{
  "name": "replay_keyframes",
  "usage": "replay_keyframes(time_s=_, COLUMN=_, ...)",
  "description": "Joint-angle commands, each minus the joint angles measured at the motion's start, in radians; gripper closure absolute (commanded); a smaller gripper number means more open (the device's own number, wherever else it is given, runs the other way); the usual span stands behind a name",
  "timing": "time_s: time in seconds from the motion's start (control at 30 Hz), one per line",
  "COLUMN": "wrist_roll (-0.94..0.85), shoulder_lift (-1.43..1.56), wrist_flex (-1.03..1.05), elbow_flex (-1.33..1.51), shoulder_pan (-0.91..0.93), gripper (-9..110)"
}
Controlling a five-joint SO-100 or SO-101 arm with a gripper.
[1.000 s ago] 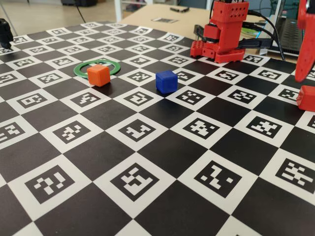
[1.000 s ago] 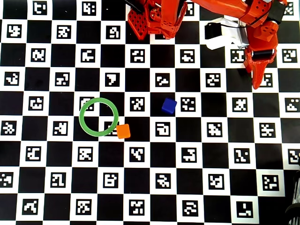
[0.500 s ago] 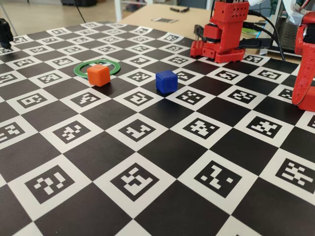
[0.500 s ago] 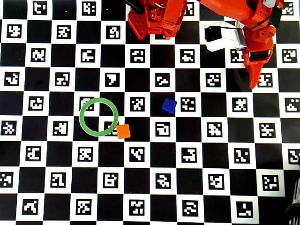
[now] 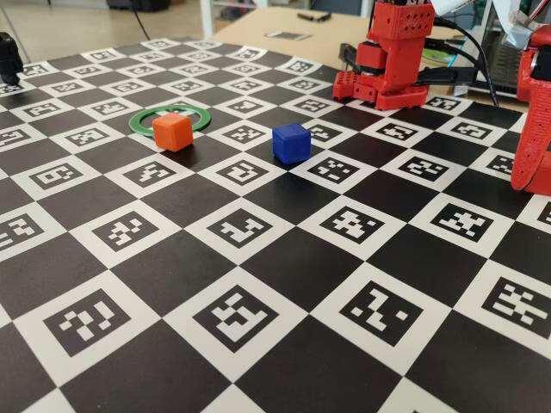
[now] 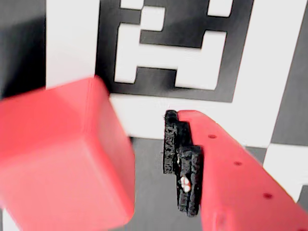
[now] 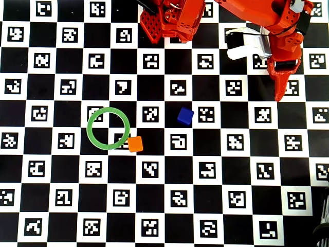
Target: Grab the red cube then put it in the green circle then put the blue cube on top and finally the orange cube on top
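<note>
The red cube (image 6: 62, 159) fills the left of the wrist view, blurred and close, standing on the board. One red finger with a black pad (image 6: 182, 163) sits to its right, with a small gap between pad and cube. The other finger is out of frame. My gripper (image 7: 280, 95) is open and low over the board at the far right, hiding the red cube in the overhead view. The green circle (image 7: 88, 128) lies left of centre with the orange cube (image 7: 135, 144) touching its lower right rim. The blue cube (image 7: 185, 116) stands apart, right of the ring.
The checkered marker board (image 5: 258, 284) covers the table. The red arm base (image 5: 392, 60) stands at the far edge, with cables and a laptop behind it. The gripper (image 5: 529, 176) hangs at the right edge of the fixed view. A black object (image 5: 9, 56) sits at far left.
The gripper has come down over the red cube at the right, which now hides it in the fixed view. The orange and blue cubes have not moved.
</note>
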Motion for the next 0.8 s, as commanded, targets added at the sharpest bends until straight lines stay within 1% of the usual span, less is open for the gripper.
replay_keyframes(time_s=0.0, wrist_roll=-0.008, shoulder_lift=0.008, wrist_flex=-0.015, elbow_flex=-0.074, shoulder_pan=0.014, gripper=42)
replay_keyframes(time_s=0.2, wrist_roll=-0.008, shoulder_lift=-0.006, wrist_flex=-0.032, elbow_flex=-0.077, shoulder_pan=0.014, gripper=43)
replay_keyframes(time_s=0.37, wrist_roll=-0.048, shoulder_lift=-0.015, wrist_flex=-0.038, elbow_flex=-0.078, shoulder_pan=0.008, gripper=43)
replay_keyframes(time_s=0.77, wrist_roll=-0.299, shoulder_lift=-0.031, wrist_flex=-0.028, elbow_flex=-0.104, shoulder_pan=0.021, gripper=47)
